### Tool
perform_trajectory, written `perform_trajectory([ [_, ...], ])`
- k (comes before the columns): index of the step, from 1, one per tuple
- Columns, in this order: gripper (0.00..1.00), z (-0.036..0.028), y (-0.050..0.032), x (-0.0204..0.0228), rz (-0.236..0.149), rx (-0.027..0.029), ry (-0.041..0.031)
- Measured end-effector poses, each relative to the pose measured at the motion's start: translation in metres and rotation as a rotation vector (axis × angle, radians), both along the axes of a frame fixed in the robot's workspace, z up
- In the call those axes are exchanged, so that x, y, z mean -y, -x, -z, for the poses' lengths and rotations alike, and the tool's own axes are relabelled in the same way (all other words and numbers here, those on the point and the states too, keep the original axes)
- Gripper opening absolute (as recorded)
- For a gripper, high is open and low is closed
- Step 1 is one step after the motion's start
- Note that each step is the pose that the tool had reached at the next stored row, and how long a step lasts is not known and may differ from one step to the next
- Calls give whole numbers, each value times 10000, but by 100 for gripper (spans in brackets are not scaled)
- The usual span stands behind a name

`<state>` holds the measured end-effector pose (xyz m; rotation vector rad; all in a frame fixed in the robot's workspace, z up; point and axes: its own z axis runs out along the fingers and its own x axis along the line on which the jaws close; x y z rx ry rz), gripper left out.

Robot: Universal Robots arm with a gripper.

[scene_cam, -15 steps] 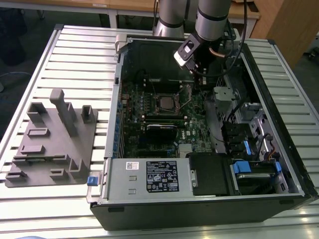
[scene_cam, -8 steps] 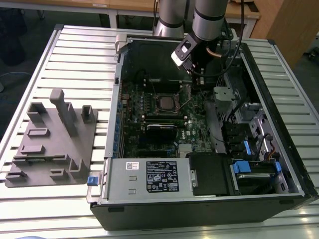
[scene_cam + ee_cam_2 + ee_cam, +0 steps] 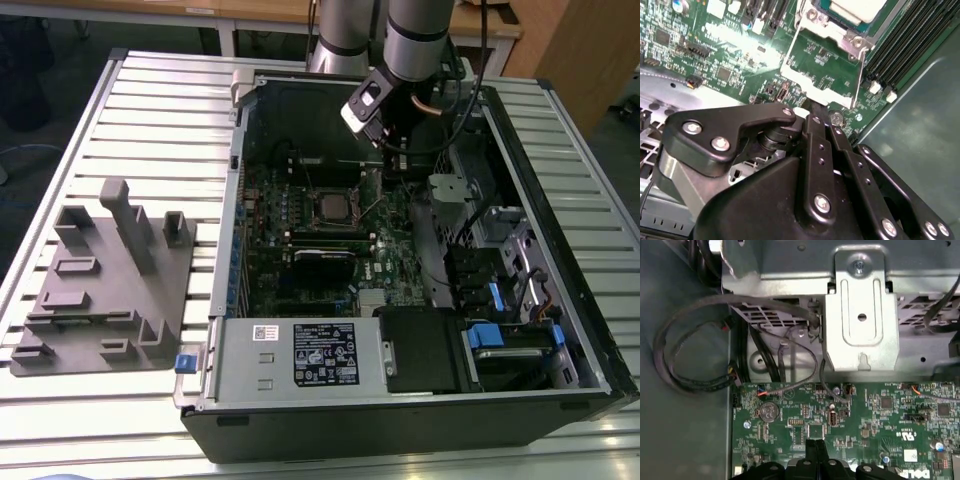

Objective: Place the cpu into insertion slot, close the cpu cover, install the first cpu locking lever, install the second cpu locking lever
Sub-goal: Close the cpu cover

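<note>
The cpu (image 3: 856,8) lies in the insertion slot (image 3: 330,207) on the green board, its silvery top lying bare. The cpu cover (image 3: 836,31) stands open. Thin wire locking levers run along two sides of the socket, one (image 3: 790,55) and the other (image 3: 860,70). My gripper (image 3: 391,170) hangs inside the case just to the exterior view's right of the socket. In both wrist views its black fingers (image 3: 816,131) are pressed together, the tips (image 3: 815,446) low over the board beside the bright metal tongue (image 3: 807,87) at the socket's edge. Nothing shows between them.
A grey fixture block (image 3: 110,280) stands on the slatted table at the exterior view's left. Inside the case are black memory slots (image 3: 910,45), a metal drive bracket (image 3: 862,325), looping cables (image 3: 690,365), a coin cell (image 3: 768,411) and the power supply (image 3: 300,355).
</note>
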<state>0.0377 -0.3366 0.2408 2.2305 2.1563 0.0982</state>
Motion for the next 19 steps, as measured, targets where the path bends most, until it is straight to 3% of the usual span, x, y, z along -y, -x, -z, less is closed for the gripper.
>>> perform_trajectory([
  [13, 11, 0, 470, 0, 0, 8, 1],
  [19, 11, 1, 505, 0, 0, 9, 0],
])
